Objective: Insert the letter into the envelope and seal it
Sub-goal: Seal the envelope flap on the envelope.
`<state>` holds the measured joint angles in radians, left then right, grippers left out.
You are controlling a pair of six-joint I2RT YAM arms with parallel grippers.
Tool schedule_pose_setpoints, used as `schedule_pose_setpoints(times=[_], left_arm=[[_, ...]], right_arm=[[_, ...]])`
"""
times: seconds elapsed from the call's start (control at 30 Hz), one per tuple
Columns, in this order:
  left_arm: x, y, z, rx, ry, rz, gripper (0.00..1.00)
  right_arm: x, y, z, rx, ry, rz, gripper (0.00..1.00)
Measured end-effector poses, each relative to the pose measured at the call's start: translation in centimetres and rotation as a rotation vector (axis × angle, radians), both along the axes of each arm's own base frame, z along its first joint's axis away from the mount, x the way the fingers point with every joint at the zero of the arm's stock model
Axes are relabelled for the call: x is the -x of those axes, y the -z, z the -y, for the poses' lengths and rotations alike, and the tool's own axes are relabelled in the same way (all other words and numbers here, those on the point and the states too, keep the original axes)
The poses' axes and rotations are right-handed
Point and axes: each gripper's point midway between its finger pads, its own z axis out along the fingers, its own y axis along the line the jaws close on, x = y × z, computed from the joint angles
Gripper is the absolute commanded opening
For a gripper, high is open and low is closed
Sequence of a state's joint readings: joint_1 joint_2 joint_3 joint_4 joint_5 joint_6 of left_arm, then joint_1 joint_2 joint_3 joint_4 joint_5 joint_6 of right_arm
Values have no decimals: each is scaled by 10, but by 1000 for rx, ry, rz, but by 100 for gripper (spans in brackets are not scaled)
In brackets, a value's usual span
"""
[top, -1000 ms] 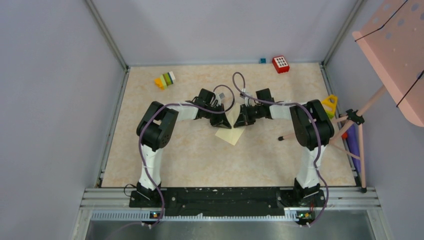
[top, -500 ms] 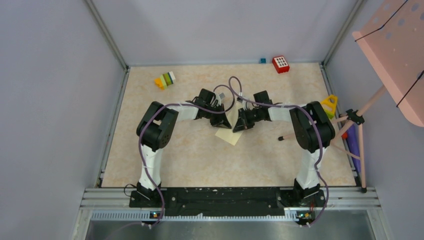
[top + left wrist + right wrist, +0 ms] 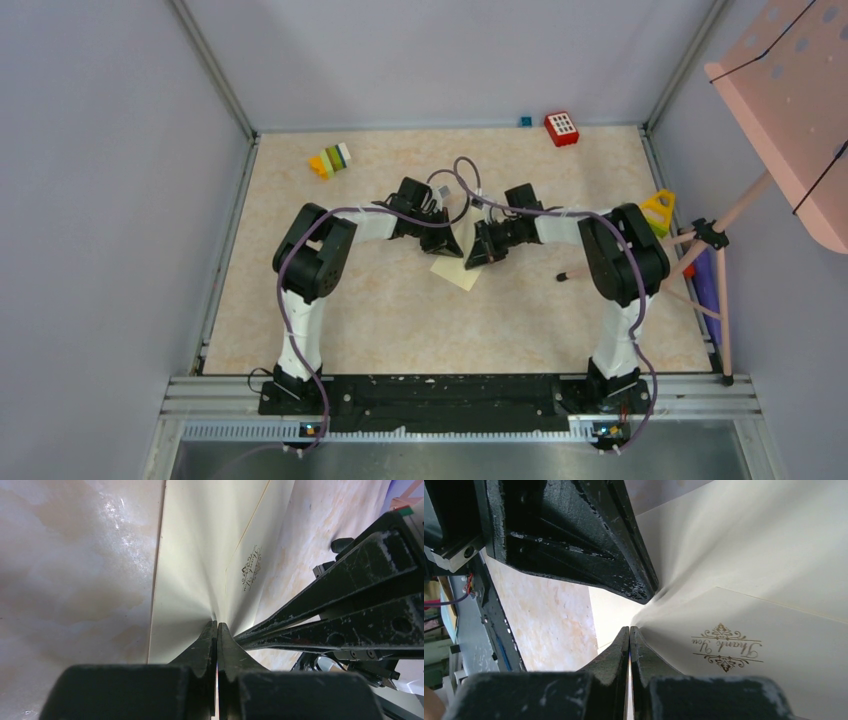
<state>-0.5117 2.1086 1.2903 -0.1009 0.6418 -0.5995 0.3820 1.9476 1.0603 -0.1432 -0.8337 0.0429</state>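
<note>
Both arms reach in to mid-bench, and the two pincers meet almost nose to nose over the envelope (image 3: 458, 275). It lies flat on the bench (image 3: 400, 330), from just nearer the bases than the pincer tips to well beyond them, with its far part showing between the pincers. It sits cornerwise to the bench edges, one corner aimed at the near rail.

Left pincer (image 3: 447, 245): fingers tight together, and the cream paper gathers into a pucker right at the tips, so that's a pinch on the envelope. From this wrist the envelope's long straight edge runs directly away from the fingers.

Right pincer (image 3: 483, 252): fingers also together, tips buried in the same gather of paper. The panel carrying the printed "Thank You" mark (image 3: 725, 648) narrows straight into them, so it is clamped too. The left fingers (seen from the right wrist) cross just above, all but touching the right ones.

Off at the far edge sit a stack of coloured blocks (image 3: 331, 160) and a red block (image 3: 561, 128), well apart from the action.
</note>
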Motion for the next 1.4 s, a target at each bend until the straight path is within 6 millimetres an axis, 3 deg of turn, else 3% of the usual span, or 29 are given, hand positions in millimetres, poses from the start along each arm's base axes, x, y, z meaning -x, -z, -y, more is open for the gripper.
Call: schedule_pose_setpoints(times=[0.57,0.9,1.07,1.4], left_arm=[[0,0,0,-3,-2,1,0],[0,0,0,-3,-1,1,0],[0,0,0,-3,-1,2,0],[0,0,0,-4,-1,2,0]], right_arm=[[20,1,-4,2,-87,-7,0],[21,2,-2,19,-74,-18,0],[11,1,4,22,-9,-45,0],[-37,0,29,27,150,-25,0]])
